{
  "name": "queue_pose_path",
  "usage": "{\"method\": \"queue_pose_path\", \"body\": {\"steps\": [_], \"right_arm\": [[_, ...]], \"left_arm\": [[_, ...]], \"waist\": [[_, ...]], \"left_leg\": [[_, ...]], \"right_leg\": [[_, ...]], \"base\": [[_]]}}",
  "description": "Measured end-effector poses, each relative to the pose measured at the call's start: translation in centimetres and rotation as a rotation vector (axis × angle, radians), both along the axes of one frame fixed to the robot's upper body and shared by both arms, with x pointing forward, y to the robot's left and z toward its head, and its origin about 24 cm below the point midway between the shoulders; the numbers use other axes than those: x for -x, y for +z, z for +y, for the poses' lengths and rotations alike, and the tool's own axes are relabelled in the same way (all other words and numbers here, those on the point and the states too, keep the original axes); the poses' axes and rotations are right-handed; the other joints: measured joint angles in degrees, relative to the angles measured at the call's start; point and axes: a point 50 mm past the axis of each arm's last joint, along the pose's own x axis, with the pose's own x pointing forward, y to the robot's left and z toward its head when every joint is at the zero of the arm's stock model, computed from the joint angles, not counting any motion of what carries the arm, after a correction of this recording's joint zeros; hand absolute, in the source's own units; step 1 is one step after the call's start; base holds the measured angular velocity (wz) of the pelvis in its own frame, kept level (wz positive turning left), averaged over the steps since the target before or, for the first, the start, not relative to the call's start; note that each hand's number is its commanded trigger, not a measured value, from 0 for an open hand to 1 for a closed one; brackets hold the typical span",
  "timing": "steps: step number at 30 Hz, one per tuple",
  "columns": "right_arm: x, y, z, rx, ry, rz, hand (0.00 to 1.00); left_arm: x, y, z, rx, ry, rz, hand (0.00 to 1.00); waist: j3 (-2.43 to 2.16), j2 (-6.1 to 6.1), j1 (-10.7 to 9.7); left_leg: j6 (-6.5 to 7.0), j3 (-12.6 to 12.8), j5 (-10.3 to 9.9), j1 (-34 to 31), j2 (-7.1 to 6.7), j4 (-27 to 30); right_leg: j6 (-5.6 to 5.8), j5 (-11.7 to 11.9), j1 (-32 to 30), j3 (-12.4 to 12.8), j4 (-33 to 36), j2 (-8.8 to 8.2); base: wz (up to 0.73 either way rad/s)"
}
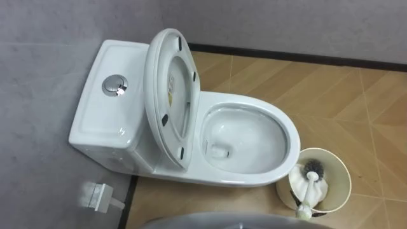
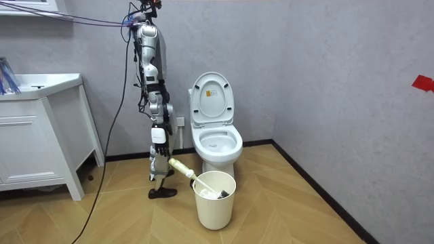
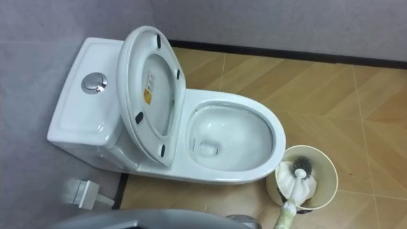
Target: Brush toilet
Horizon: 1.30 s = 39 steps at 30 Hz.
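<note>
Here, right hand (image 2: 161,160) is near bristly brush (image 1: 311,173) (pale handle) inside round bucket (image 1: 341,189).

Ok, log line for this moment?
toilet lid up | brush head in bin beside bowl | right hand near brush handle | brushing not begun

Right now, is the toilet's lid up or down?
Up. The lid stands raised with the seat, tipped back toward the tank, and the bowl lies uncovered in front of it.
</note>
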Motion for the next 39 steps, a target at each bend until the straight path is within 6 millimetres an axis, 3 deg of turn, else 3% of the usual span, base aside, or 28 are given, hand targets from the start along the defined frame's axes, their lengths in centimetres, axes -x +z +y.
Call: {"method": "queue_pose_path", "body": {"steps": [14, 22, 31, 37, 39], "right_arm": [[-0.1, 0.0, 0.1, 0.022, 0.028, 0.013, 0.00], [-0.7, 0.1, -0.4, 0.112, -0.039, -0.003, 0.00], [-2.5, 0.6, -1.8, 0.226, -0.104, -0.043, 0.00], [-4.9, 1.1, -2.9, 0.258, -0.127, -0.122, 0.00], [-6.2, 1.5, -3.5, 0.276, -0.122, -0.167, 0.00]], "left_arm": [[-0.5, 0.1, 0.1, -0.007, -0.018, -0.010, 0.00], [-1.0, 0.1, 0.1, -0.010, -0.027, -0.055, 0.00], [-1.0, 0.2, 0.3, -0.012, -0.027, -0.084, 0.00], [-1.4, 0.6, 1.8, -0.053, -0.037, -0.097, 0.00], [-2.1, 0.9, 2.5, -0.074, -0.052, -0.118, 0.00]], "waist": [[0.00, -0.16, -0.1], [0.04, -0.21, -0.6], [-0.11, -0.77, -1.7], [-0.08, -1.43, -1.8], [-0.45, -1.20, -1.7]], "left_leg": [[0.00, -0.1, 0.0, 0.6, -0.14, -0.1], [0.00, -0.1, 0.0, 1.4, -0.15, -0.2], [0.01, -0.1, 0.0, 1.3, -0.13, -0.5], [0.01, -0.1, 0.0, 0.0, -0.17, -0.3], [0.03, -0.2, 0.0, -1.9, -0.13, 0.3]], "right_leg": [[0.02, 0.0, 0.9, 0.9, -0.9, 0.04], [0.02, 0.0, 1.4, 1.5, -0.7, 0.05], [0.03, -0.1, 0.9, 1.7, -0.2, 0.13], [0.02, -0.1, 0.1, 1.5, -0.5, 0.11], [0.01, 0.1, -1.7, 1.4, -0.3, 0.11]], "base": [[0.00], [-0.02], [0.00], [0.00], [0.04]]}}
